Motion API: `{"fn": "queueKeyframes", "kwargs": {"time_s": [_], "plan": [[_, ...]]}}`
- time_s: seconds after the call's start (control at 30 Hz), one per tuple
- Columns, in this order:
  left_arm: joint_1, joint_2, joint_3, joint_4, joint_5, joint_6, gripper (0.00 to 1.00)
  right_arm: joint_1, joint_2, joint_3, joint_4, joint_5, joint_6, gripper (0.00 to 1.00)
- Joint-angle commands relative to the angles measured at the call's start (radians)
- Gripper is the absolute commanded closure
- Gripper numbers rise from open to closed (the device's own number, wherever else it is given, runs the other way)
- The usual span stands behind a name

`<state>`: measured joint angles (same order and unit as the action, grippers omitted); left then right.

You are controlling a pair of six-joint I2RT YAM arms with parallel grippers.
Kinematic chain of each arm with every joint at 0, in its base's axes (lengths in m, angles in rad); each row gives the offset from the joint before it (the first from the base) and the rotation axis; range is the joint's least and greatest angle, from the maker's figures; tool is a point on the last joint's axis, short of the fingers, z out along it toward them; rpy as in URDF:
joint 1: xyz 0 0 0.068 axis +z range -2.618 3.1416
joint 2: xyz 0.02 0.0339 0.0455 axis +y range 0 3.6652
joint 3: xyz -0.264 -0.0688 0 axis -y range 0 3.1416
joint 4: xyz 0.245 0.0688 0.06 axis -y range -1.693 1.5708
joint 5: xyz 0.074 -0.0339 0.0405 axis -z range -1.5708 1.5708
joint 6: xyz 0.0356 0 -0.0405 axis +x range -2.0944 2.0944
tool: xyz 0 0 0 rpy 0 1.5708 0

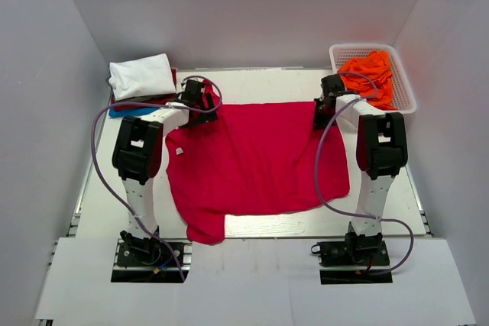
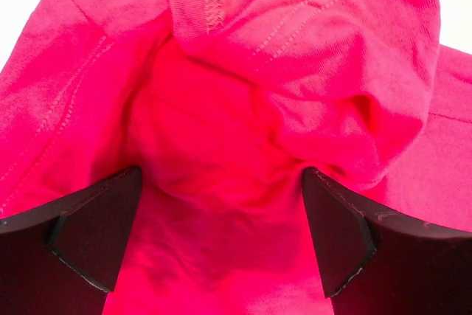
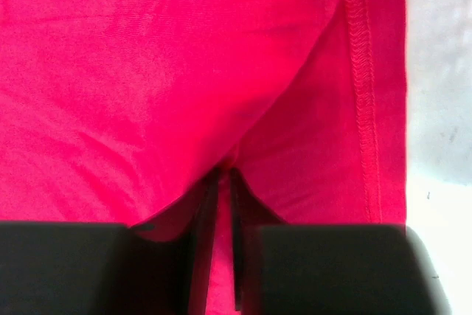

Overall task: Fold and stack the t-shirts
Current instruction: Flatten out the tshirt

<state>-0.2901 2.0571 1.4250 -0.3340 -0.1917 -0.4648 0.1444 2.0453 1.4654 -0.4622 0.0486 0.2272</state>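
Note:
A crimson-red t-shirt lies spread across the table, with a small white label near its left edge. My left gripper is at the shirt's far left corner. In the left wrist view it stands open, jaws wide apart over bunched red cloth. My right gripper is at the far right corner. In the right wrist view its jaws are nearly together, pinching a ridge of the red fabric beside the stitched hem.
A folded white t-shirt sits at the back left on a blue one, with dark red cloth at its side. An orange t-shirt lies crumpled in a white basket at the back right. White walls enclose the table.

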Motion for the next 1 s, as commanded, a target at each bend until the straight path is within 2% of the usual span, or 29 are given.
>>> {"fn": "queueKeyframes", "kwargs": {"time_s": [0.0,0.13,0.53,0.83,0.97], "plan": [[0.035,0.021,-0.008,-0.014,-0.002,-0.011,0.00,-0.002,0.033,0.042,0.011,-0.009,0.034,0.93],[0.045,0.021,-0.017,-0.014,-0.002,-0.011,0.00,-0.008,0.049,0.065,-0.006,0.019,0.047,1.00],[0.072,0.012,-0.070,0.006,-0.002,-0.002,0.00,-0.039,-0.034,0.058,-0.018,0.223,0.170,1.00],[0.072,0.012,-0.070,0.033,0.040,0.029,0.00,-0.075,-0.010,0.096,-0.033,0.284,0.164,1.00],[0.072,0.012,-0.070,0.058,0.075,0.074,0.00,-0.086,0.003,0.101,0.034,0.254,0.110,1.00]]}}
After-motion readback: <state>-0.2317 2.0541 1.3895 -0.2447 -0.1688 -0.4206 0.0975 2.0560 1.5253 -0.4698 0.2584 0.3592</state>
